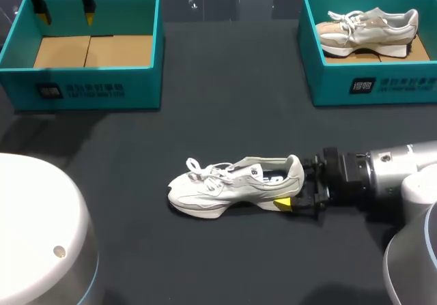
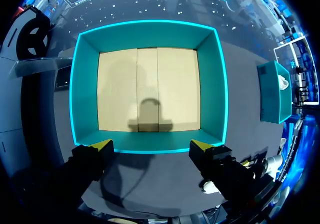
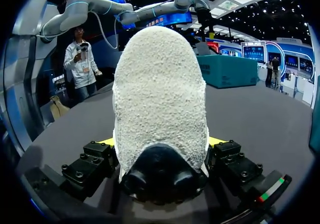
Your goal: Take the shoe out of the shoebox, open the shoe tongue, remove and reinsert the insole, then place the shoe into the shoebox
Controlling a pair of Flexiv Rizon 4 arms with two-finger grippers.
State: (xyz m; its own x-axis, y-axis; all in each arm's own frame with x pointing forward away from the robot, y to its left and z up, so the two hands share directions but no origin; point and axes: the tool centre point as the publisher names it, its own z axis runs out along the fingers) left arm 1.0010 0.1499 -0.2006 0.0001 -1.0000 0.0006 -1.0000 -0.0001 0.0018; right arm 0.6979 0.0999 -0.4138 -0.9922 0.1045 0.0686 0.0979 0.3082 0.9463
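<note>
Dark worktop carries everything in the head view. At its far left corner sits an open teal cardboard shoebox with a bare brown cardboard floor and nothing in it. The left gripper hangs above that box. From its own wrist view, the left gripper has its yellow-tipped fingers spread wide with nothing between them, and the teal shoebox lies straight below.

Near the middle of the front edge, a white lace-up sneaker with a grey sole stands on its sole, with its toe towards the left edge and its heel towards the right. The right gripper is clamped on the heel. In the right wrist view its fingers press the fuzzy white heel from both sides. The silver right arm comes in from the right edge.

At the far right corner sits a second teal shoebox, which holds a beige sneaker lying with its toe to the left.
</note>
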